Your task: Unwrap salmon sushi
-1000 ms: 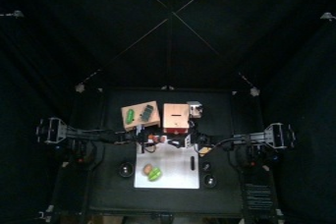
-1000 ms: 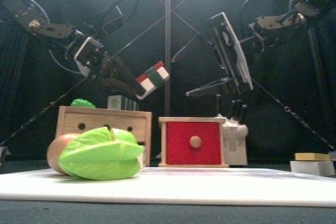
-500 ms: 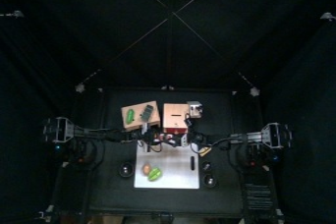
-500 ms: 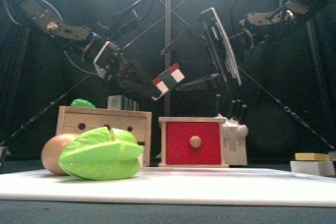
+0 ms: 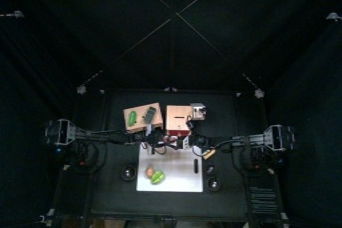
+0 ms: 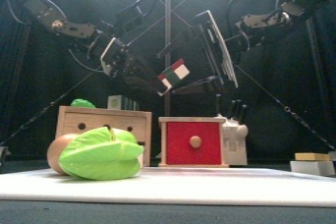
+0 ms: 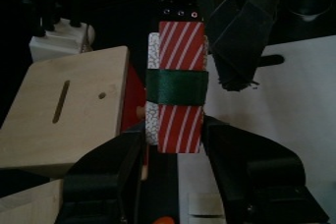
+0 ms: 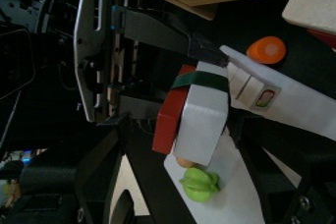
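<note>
The salmon sushi [image 6: 172, 73] is a red-and-white striped block with a dark green band. My left gripper [image 6: 153, 79] is shut on it and holds it in the air above the boxes, tilted. In the left wrist view the sushi [image 7: 180, 85] stands up between the jaws of the left gripper [image 7: 180, 138]. My right gripper [image 6: 218, 63] hangs close on the sushi's right, jaws open, apart from it. In the right wrist view the sushi [image 8: 197, 120] lies just ahead of the right gripper [image 8: 217, 174]. From above both grippers meet over the table's middle [image 5: 178, 144].
A wooden box [image 6: 102, 128] and a red box [image 6: 194, 141] stand behind a white board [image 6: 210, 187]. A green star fruit toy [image 6: 102, 154] lies on the board at the left. A white knife block [image 6: 235, 140] stands right of the red box.
My left gripper has carried the sushi up and to the right, toward the right gripper. The right gripper has moved left, closer to it.
</note>
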{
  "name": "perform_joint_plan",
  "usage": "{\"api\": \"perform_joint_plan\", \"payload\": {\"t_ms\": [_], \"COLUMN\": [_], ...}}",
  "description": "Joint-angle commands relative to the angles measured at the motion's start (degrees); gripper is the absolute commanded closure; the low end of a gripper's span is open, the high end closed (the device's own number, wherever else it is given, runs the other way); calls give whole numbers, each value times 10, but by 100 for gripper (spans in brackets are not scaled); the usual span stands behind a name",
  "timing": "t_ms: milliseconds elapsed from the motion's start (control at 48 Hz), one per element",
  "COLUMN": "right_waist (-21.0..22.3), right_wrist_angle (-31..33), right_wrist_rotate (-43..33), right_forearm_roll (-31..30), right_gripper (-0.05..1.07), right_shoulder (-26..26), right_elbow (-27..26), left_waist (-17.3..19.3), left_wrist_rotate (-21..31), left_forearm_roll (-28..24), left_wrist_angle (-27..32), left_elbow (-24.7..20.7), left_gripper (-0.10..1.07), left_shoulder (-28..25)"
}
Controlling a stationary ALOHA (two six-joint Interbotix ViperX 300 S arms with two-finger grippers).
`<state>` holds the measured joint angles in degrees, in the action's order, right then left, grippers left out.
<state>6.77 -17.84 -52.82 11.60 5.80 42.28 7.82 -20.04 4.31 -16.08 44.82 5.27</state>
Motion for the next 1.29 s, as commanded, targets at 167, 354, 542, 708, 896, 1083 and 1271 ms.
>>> {"api": "perform_joint_plan", "payload": {"t_ms": [167, 354, 542, 708, 896, 1083, 1271], "right_waist": [10, 12, 11, 11, 11, 11, 11], "right_wrist_angle": [-2, -2, 4, 11, 11, 11, 19], "right_wrist_rotate": [2, 3, 3, 3, 3, 3, 2], "right_forearm_roll": [-1, -1, -1, -1, -3, -6, -3], "right_gripper": [-1, 0, 0, 0, 9, 31, 42], "right_shoulder": [0, -4, -5, -5, -5, -6, -5], "right_elbow": [-16, -22, -22, -21, -22, -22, -22], "left_waist": [0, 0, -1, 0, 1, 1, 1], "left_wrist_rotate": [0, 0, 0, 0, 0, 1, 0], "left_forearm_roll": [-2, -1, -1, -1, -1, -1, -2], "left_wrist_angle": [-3, -3, -3, -3, -3, -3, -3], "left_elbow": [-15, -16, -18, -18, -18, -18, -16], "left_gripper": [39, 39, 39, 39, 39, 39, 39], "left_shoulder": [2, 0, -4, -4, -4, -4, -4]}}
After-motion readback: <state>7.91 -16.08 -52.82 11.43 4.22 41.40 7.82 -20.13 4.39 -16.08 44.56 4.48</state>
